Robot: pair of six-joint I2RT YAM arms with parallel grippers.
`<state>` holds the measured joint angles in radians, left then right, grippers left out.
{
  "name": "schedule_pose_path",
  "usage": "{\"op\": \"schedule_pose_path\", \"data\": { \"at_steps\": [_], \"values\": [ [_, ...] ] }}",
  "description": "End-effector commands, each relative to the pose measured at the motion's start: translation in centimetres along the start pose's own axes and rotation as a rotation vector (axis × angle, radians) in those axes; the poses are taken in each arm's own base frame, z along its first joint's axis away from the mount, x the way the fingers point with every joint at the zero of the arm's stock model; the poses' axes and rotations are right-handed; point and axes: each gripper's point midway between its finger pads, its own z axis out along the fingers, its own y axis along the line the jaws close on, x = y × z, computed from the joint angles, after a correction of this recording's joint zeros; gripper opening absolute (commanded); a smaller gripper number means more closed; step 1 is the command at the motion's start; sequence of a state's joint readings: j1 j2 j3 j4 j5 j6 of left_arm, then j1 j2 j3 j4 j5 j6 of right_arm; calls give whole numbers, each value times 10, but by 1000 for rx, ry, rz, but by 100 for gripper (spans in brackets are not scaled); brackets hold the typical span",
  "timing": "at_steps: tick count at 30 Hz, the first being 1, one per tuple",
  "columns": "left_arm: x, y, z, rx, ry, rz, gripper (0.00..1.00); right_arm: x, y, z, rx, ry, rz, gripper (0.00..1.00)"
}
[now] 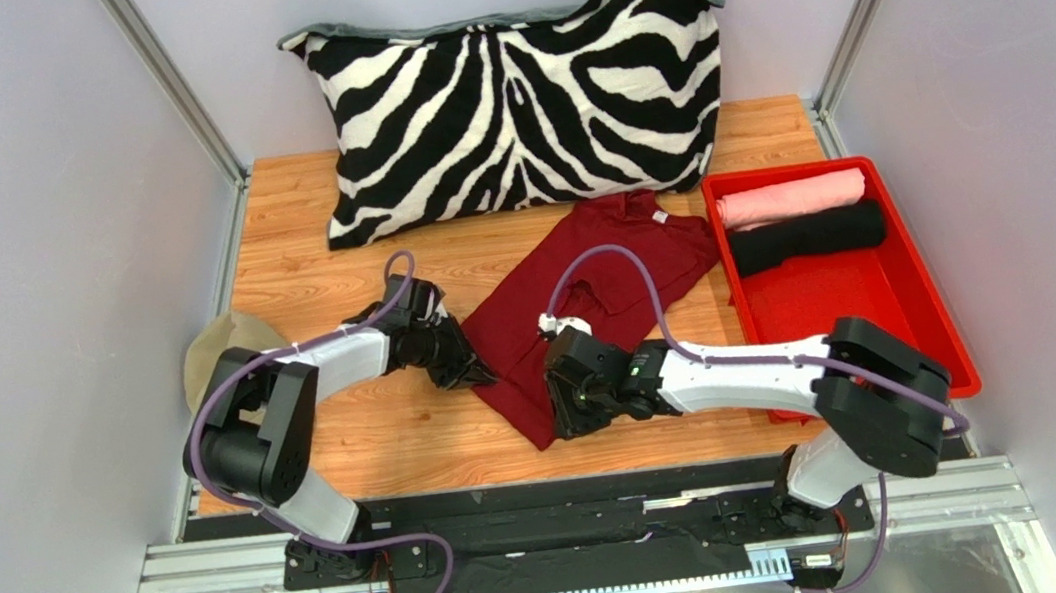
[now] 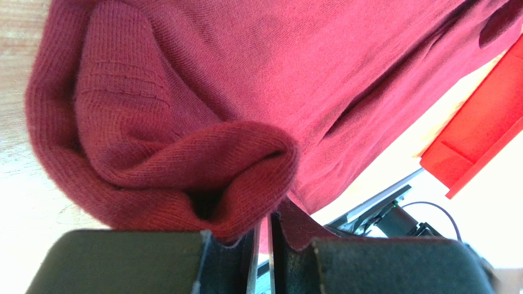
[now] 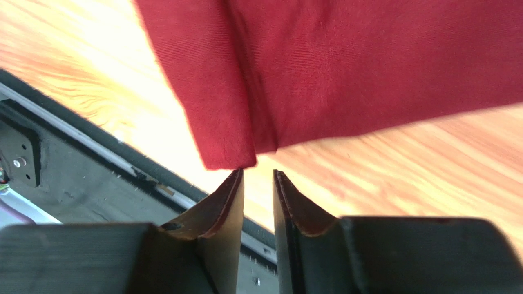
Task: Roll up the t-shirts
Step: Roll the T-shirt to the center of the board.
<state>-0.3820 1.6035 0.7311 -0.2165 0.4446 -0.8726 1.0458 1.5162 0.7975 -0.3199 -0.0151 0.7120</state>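
The maroon t-shirt (image 1: 608,279) lies folded in a long strip, running diagonally across the wooden table with its white neck label at the far end. My left gripper (image 1: 480,371) is at the strip's left edge, shut on a bunched fold of the maroon fabric (image 2: 245,61), with cloth pinched between the jaws (image 2: 264,217). My right gripper (image 1: 560,417) is at the near end of the strip. Its jaws (image 3: 258,173) stand slightly apart and empty, with the shirt's corner (image 3: 227,153) just beyond the left fingertip. A rolled pink t-shirt (image 1: 790,197) and a rolled black t-shirt (image 1: 807,235) lie in the tray.
A bright red plastic tray (image 1: 931,323) stands on the right side of the table and also shows in the left wrist view (image 2: 485,135). A zebra-striped pillow (image 1: 517,94) leans at the back. A beige object (image 1: 216,350) lies at the table's left edge. A black rail (image 3: 73,177) borders the near edge.
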Motion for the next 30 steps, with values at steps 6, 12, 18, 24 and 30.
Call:
{"op": "schedule_pose_path", "data": {
  "at_steps": [6, 12, 18, 24, 30],
  "values": [
    [2, 28, 5, -124, 6, 12, 16, -51, 44, -53, 92, -214, -240, 30],
    [2, 31, 7, -137, 12, 10, 16, -53, 51, -18, 148, -164, -315, 29],
    [1, 28, 5, -131, 12, 15, 16, -22, 29, 15, 183, -72, -300, 28],
    [-5, 20, -2, -131, -4, 40, 17, -3, 18, 32, 183, -22, -278, 26],
    [-21, 3, -21, -120, -66, 85, 24, 11, 14, 43, 173, 25, -256, 24]
  ]
}}
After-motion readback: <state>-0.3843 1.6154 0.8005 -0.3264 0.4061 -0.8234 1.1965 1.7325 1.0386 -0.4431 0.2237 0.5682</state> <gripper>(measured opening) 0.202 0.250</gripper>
